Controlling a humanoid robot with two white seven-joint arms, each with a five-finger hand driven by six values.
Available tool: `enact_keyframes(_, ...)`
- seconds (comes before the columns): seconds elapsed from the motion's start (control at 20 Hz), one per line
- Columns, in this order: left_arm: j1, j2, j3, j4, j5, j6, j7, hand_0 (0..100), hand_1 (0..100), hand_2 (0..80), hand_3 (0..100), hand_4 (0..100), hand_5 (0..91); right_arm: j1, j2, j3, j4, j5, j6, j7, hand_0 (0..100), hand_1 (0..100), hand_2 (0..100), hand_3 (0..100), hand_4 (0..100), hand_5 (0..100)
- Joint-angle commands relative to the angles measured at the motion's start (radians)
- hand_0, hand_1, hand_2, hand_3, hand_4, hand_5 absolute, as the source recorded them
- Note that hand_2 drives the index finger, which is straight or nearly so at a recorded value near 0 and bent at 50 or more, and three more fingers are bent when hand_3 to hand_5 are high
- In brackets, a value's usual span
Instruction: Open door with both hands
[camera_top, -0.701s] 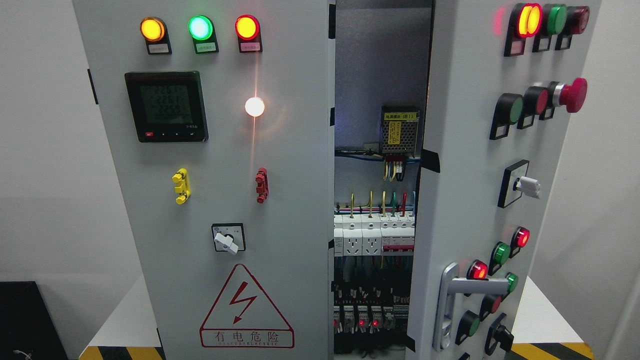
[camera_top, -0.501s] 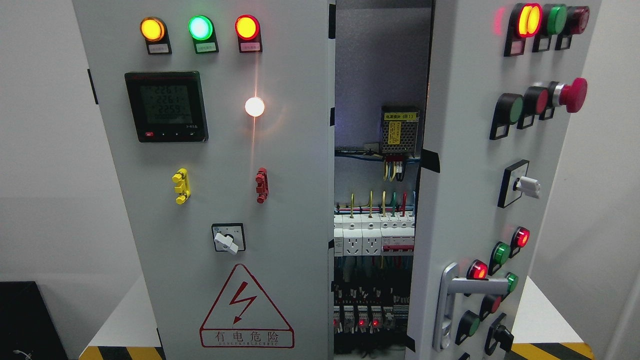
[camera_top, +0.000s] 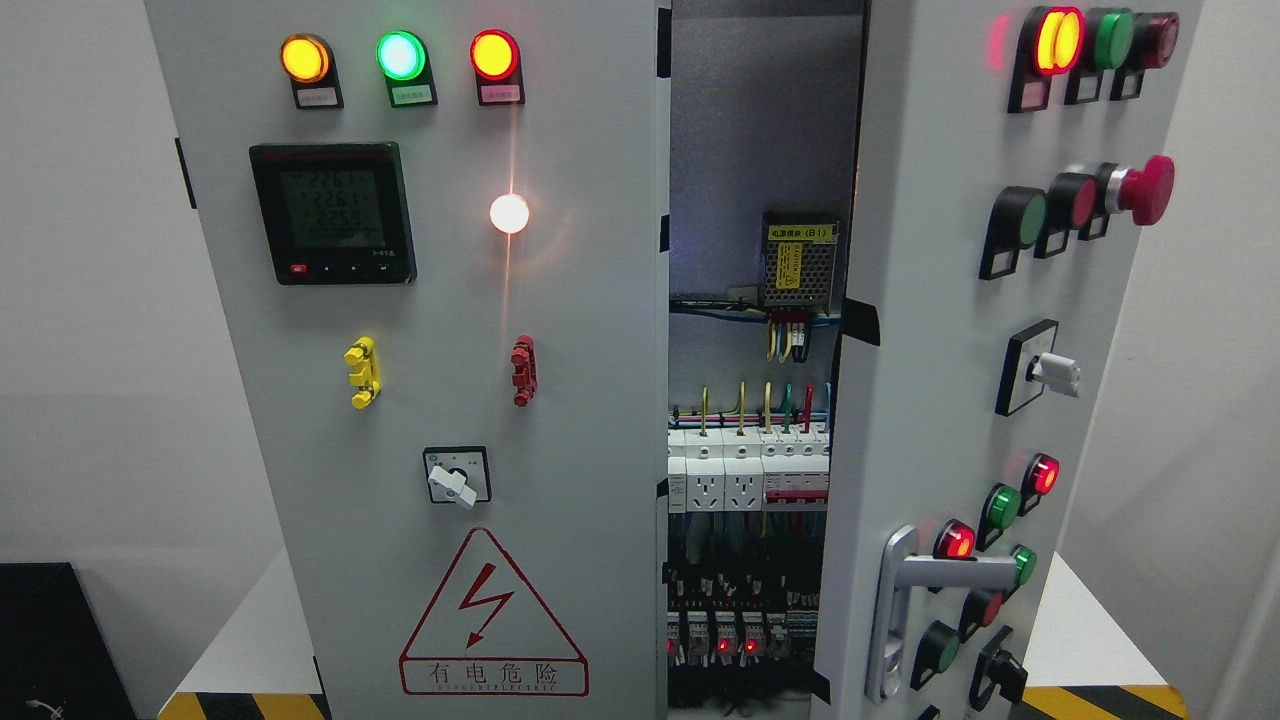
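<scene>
Door (camera_top: 940, 330), i.e. the right one of the cabinet, is seen partly swung out, w/ a gap showing wiring (camera_top: 745, 480) inside. Going left to right: the left panel (camera_top: 420, 300) stays flush, carrying lamps, a meter (camera_top: 333, 212) and a warning sign (camera_top: 493, 620); next the gap; then the open door, studded w/ buttons and a metal handle (camera_top: 900, 600) low down. No hand of the robot is in view, so finger state can't be told. The door is judged stiff sheet metal, fairly heavy, smooth-painted. Best hold: probably the handle, or the free edge beside the gap.
</scene>
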Motion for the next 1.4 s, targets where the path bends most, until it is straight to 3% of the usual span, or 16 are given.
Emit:
enact_keyframes(0.0,0.04,0.011,-0.003,-0.172,-0.002,0.001,0.007,0,0,0.0,0,0,0.0,-0.001,0.0,-0.003,0.0,0.025,0.001,0.0,19,0,0,0,0,0)
enact_keyframes(0.25,0.132,0.062,-0.034,-0.41,0.001,0.0,0.001,0,0,0.0,0,0,0.0,-0.001,0.0,-0.003,0.0,0.025,0.001,0.0,19,0,0,0,0,0)
enact_keyframes(0.5,0.155,0.14,-0.187,-0.575,0.004,-0.005,0.0,0,0,0.0,0,0,0.0,0.001,0.0,-0.003,0.0,0.025,0.001,-0.002,19,0,0,0,0,0)
enact_keyframes(0.7,0.189,0.163,-0.199,-0.683,0.003,-0.006,0.0,0,0,0.0,0,0,0.0,0.001,0.0,-0.003,0.0,0.025,-0.001,0.0,19,0,0,0,0,0)
enact_keyframes(0.85,0.27,0.197,-0.202,-0.888,0.003,-0.003,0.0,0,0,0.0,0,0,0.0,0.001,0.0,-0.003,0.0,0.025,-0.001,-0.002,19,0,0,0,0,0)
enact_keyframes(1.05,0.36,0.275,-0.273,-1.173,0.001,0.006,0.004,0,0,0.0,0,0,0.0,0.001,0.0,-0.003,0.0,0.025,-0.001,0.0,19,0,0,0,0,0)
enact_keyframes(1.35,0.437,0.399,-0.301,-1.496,0.004,0.007,0.007,0,0,0.0,0,0,0.0,0.001,0.0,-0.003,0.0,0.025,0.001,0.0,19,0,0,0,0,0)
